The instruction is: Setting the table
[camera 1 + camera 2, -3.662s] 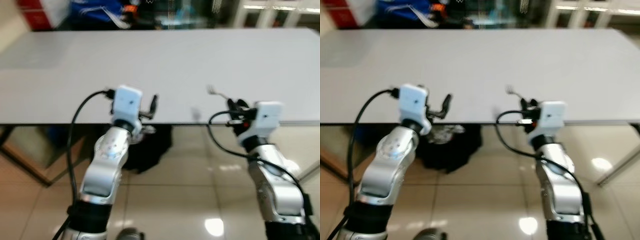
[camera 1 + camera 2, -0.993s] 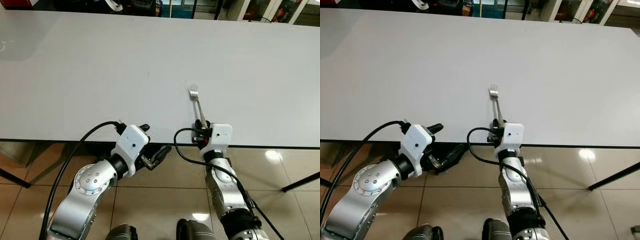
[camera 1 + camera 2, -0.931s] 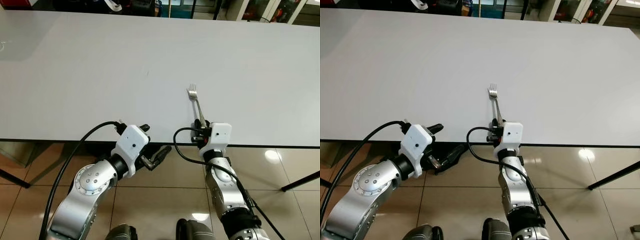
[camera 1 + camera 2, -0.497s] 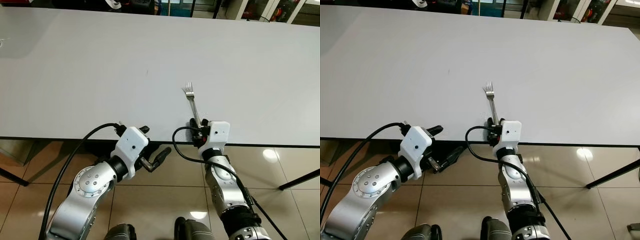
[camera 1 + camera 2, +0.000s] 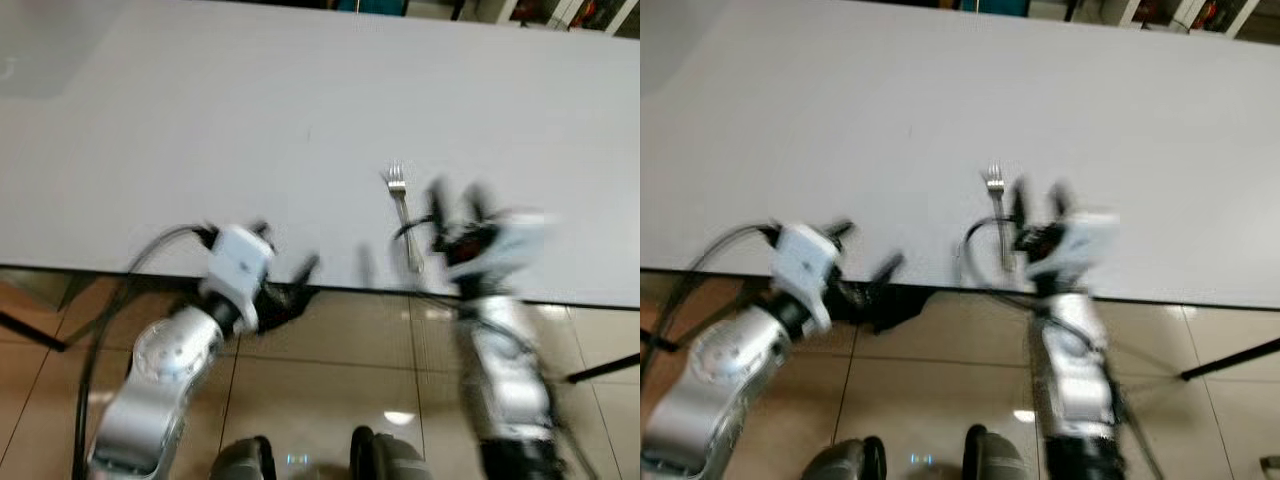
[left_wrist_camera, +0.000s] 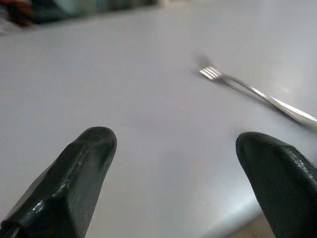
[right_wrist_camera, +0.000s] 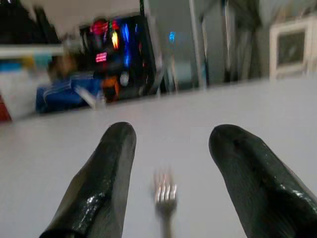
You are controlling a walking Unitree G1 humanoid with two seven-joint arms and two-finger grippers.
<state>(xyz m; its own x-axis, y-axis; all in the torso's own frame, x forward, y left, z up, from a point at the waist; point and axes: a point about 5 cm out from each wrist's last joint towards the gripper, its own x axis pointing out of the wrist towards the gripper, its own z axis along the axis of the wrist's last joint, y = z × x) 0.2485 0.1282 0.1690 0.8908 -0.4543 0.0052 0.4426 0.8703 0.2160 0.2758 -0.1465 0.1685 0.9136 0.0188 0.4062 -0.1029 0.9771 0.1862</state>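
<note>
A silver fork (image 5: pixel 399 196) lies flat on the white table (image 5: pixel 200 120), tines toward the far side and handle toward the near edge. My right gripper (image 5: pixel 455 203) is blurred with motion. It hovers open just right of the fork's handle and holds nothing. In the right wrist view its fingers (image 7: pixel 111 163) stand wide apart above the fork (image 7: pixel 165 195). My left gripper (image 5: pixel 290 280) is open at the table's near edge, left of the fork. Its wrist view has the fork (image 6: pixel 247 89) beyond the spread fingers (image 6: pixel 79 178).
Shiny tan floor tiles (image 5: pixel 320 390) lie below the table's near edge, and a dark table leg (image 5: pixel 600 370) stands at the right. Past the table's far side is a dark shelf with lit displays (image 7: pixel 114 49) and blue clutter.
My right gripper has let go of the fork, opened and swung a little right; the fork now rests on the table. The head view has shifted and blurred.
</note>
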